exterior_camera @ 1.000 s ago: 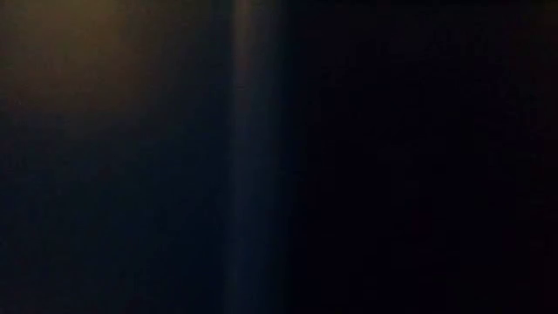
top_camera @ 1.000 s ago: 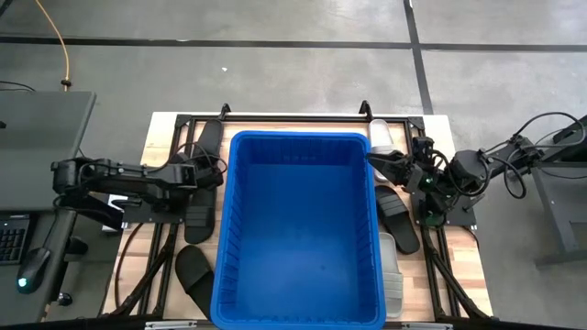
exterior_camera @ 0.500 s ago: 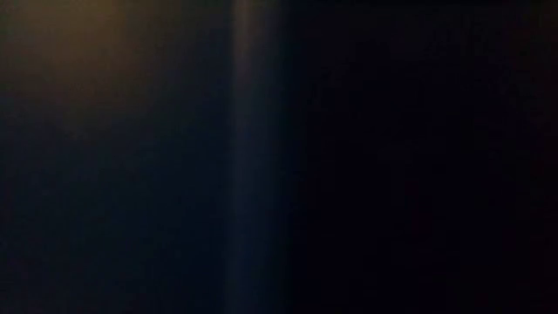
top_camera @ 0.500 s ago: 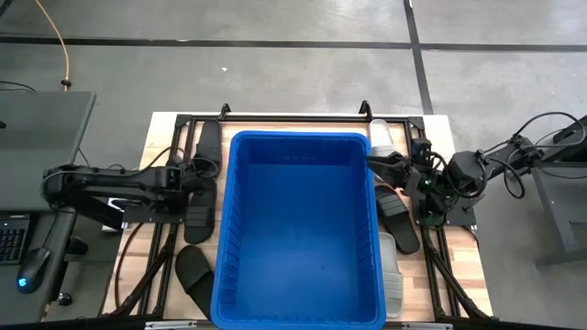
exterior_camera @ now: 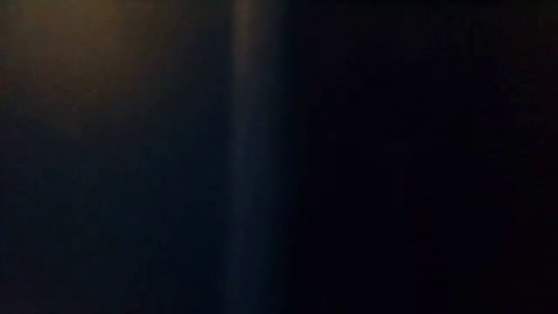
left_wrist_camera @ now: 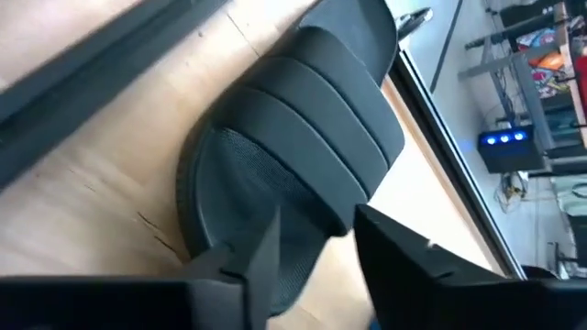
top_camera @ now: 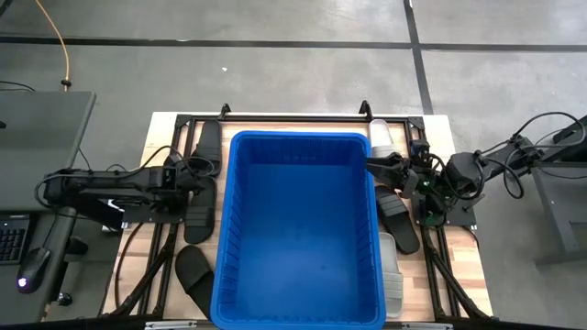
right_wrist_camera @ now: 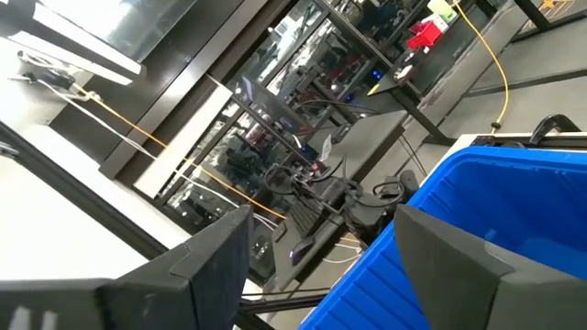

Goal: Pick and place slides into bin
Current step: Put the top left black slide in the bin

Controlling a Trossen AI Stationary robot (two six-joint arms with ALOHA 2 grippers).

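Observation:
The blue bin (top_camera: 298,229) stands in the middle of the table. Black slides lie to its left: one at the far left (top_camera: 208,142), one beside the bin (top_camera: 199,215), one nearer (top_camera: 194,270). My left gripper (top_camera: 190,174) is open and low over a black slide (left_wrist_camera: 303,156), its fingers standing over the slide's toe end. My right gripper (top_camera: 376,167) is open and empty (right_wrist_camera: 321,238) at the bin's right rim. To the bin's right lie a white slide (top_camera: 381,136), a black slide (top_camera: 399,215) and another white slide (top_camera: 390,270). My left gripper's open fingers (left_wrist_camera: 261,261) stand over the toe end of the black slide's footbed (left_wrist_camera: 229,183), slanting down at it. I cannot tell whether they touch it. The slide lies flat on the table, strap up.
A black metal frame (top_camera: 293,117) runs round the table's far edge and sides. The bin fills most of the table, leaving narrow strips on either side. The low view is dark and shows nothing.
My left gripper has opened a little, staying low beside the black slides. The slides and the bin have kept their places.

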